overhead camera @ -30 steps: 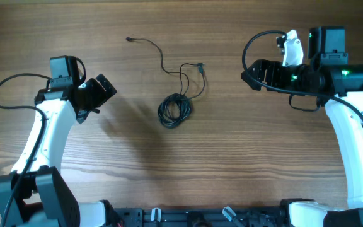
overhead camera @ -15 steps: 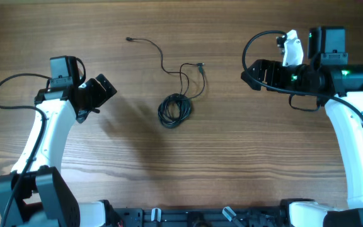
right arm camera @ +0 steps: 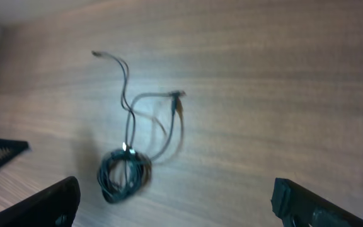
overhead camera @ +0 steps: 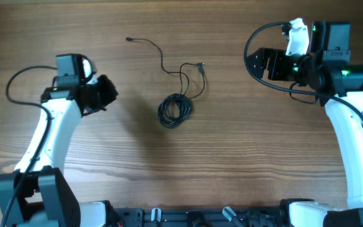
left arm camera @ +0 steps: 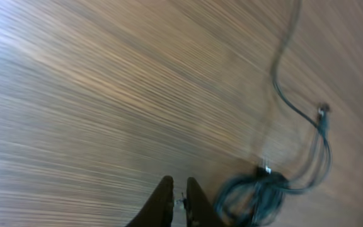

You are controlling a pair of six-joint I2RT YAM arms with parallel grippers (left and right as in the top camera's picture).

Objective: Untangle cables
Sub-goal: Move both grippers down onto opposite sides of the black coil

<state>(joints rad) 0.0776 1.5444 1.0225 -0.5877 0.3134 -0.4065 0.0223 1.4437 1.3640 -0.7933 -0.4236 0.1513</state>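
The wooden table point(overhead camera: 244, 164) is showing a job barely begun: nothing is being gripped, and the cables point(overhead camera: 174, 108) are lying as one tight coil with loose strands looping off it. Both arms are hovering apart from it. The left gripper point(left arm camera: 179, 181) is pinching shut on nothing, the coil lying ahead and right of its jaws. The right gripper point(right arm camera: 175, 186) is gaping wide, the coil lying well ahead. A small plug point(overhead camera: 200, 65) is trailing beyond.
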